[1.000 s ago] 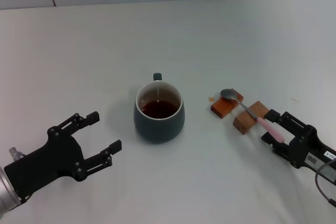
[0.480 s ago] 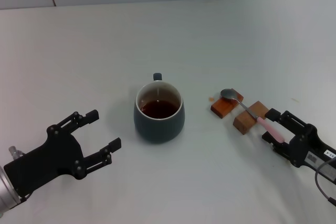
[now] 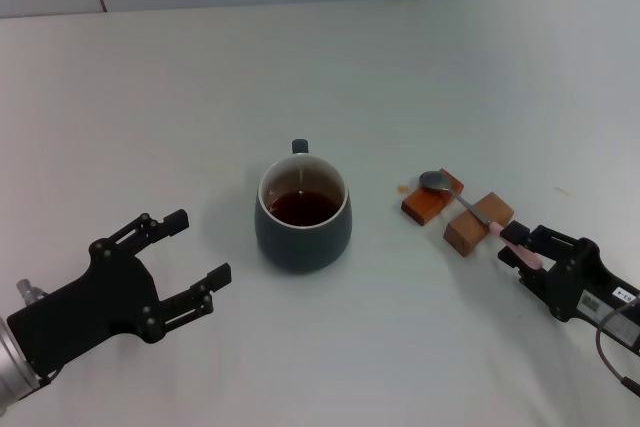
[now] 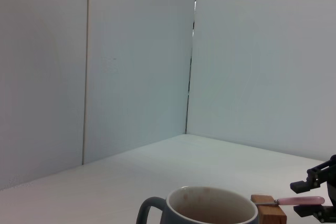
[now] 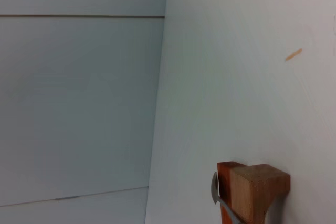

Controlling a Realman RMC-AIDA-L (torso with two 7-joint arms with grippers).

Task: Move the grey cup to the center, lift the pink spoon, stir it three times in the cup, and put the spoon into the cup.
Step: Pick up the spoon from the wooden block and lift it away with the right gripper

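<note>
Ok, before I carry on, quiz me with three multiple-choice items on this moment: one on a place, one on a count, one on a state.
1. Where does the pink spoon lie?
A. Inside the grey cup
B. Across the wooden blocks, to the cup's right
C. Flat on the table by the left hand

2. How many wooden blocks support it?
A. One
B. Two
C. Four

3. What state is the left hand in?
A. Open, holding nothing
B. Shut on the cup handle
C. Shut on the spoon

Answers:
1 B: the head view shows its bowl on one block and its handle crossing the other, with the right hand at the pink end.
2 B: two brown blocks sit beside the grey cup.
3 A: its fingers are spread, clear of the cup.
</note>
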